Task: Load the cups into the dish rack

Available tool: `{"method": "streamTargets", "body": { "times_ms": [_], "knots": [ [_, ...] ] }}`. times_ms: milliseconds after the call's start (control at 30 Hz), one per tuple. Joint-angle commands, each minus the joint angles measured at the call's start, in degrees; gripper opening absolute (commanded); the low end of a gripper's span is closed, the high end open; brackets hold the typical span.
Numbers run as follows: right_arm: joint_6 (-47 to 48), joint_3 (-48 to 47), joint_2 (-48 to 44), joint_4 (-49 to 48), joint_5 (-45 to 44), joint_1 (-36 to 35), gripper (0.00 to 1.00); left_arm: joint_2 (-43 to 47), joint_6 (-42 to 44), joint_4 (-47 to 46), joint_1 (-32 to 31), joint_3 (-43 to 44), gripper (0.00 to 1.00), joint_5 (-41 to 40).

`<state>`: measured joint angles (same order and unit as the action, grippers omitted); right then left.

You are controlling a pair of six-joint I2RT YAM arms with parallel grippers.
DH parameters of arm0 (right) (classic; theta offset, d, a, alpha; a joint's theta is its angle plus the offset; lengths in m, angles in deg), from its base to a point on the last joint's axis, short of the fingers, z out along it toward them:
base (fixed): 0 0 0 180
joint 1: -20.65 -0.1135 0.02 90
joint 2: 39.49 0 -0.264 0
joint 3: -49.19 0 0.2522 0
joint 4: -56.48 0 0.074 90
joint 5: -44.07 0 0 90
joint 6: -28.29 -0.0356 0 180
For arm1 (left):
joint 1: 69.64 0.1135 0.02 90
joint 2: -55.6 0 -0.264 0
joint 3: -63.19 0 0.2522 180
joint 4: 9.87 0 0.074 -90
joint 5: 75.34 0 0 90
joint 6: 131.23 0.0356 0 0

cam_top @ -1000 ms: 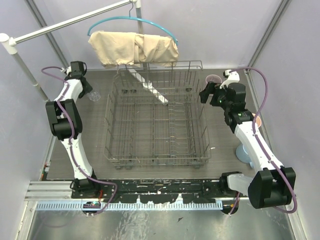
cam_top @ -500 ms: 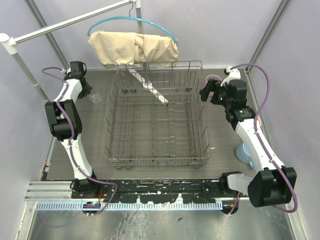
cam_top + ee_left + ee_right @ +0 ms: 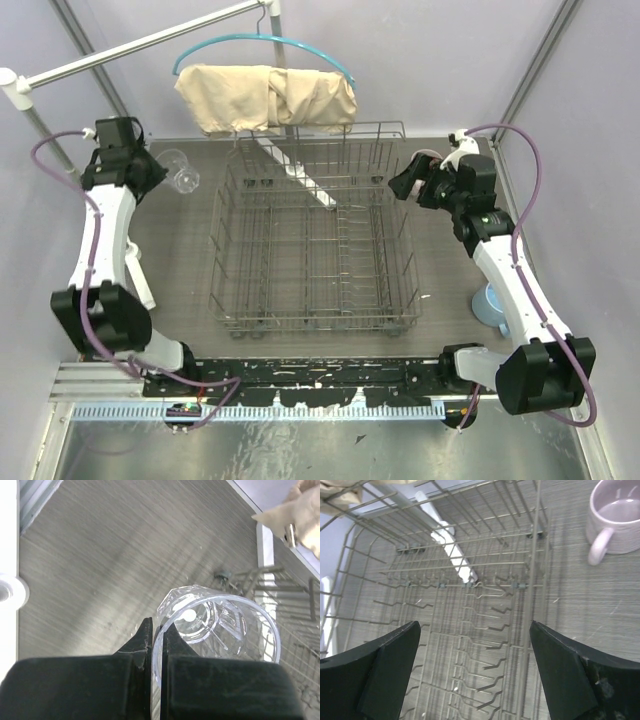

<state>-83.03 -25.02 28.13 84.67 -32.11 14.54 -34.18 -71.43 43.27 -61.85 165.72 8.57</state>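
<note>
In the left wrist view a clear glass tumbler (image 3: 220, 625) hangs above the table, and my left gripper (image 3: 159, 627) is shut on its rim, one finger inside and one outside. From the top view that tumbler (image 3: 178, 170) is at the back left, off the dish rack's (image 3: 310, 240) left corner, with the left gripper (image 3: 158, 172) beside it. My right gripper (image 3: 402, 184) stands open over the rack's back right corner, nothing between its fingers (image 3: 400, 645). A mauve-pink mug (image 3: 617, 515) stands upright on the table just outside the rack (image 3: 470, 580). A light blue mug (image 3: 488, 305) sits at the right.
A beige cloth (image 3: 270, 95) on a teal hanger hangs over the rack's back edge. A white strip (image 3: 297, 172) lies at the rack's back. A metal pole (image 3: 130, 48) crosses the back left. Enclosure walls stand close on both sides.
My left gripper shut on the tumbler's rim and the arm swung up and out to the left, lifting it. My right gripper moved slightly left over the rack's corner.
</note>
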Motion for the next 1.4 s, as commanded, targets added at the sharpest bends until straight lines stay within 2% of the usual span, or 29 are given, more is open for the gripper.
{"method": "streamTargets", "body": {
  "times_ms": [0,133,333,500,600,700,867,1000,1167,1367],
  "knots": [
    [-5.4,-2.0,-2.6,-2.2,5.9,-1.3,0.99,11.1,-3.6,3.0,0.4,-4.7,0.00,4.4],
    [-7.7,-2.1,-4.1,-1.6,7.5,-2.6,1.00,19.8,-6.7,2.3,0.4,-7.9,0.00,10.2],
    [-11.8,-3.0,-6.2,-1.9,11.5,-3.8,1.00,24.8,-14.5,1.7,0.1,-11.5,0.00,24.5],
    [-17.2,-3.7,-7.3,-4.9,18.0,-5.7,1.00,30.1,-25.2,-2.7,-5.4,-13.7,0.00,31.0],
    [-23.3,-3.5,-7.4,-9.2,23.5,-6.4,1.00,33.3,-32.6,-6.4,-9.0,-14.2,0.00,33.2],
    [-32.4,-0.9,-7.9,-18.9,28.8,-7.2,1.00,35.0,-40.5,-12.1,-12.7,-14.8,0.00,35.7],
    [-46.6,1.0,-6.4,-33.9,34.6,-8.8,1.00,35.7,-51.4,-20.4,-17.3,-16.5,0.00,37.9],
    [-56.8,2.0,-4.8,-46.1,34.5,-11.2,1.00,34.5,-55.3,-25.1,-22.3,-17.1,0.00,36.8],
    [-61.0,0.5,-2.3,-50.5,32.6,-14.3,1.00,31.4,-54.8,-26.1,-29.6,-14.8,0.00,32.9],
    [-61.5,-2.9,0.9,-51.0,31.0,-17.5,1.00,28.2,-54.0,-27.7,-35.6,-13.5,0.00,29.4]
  ]
}}
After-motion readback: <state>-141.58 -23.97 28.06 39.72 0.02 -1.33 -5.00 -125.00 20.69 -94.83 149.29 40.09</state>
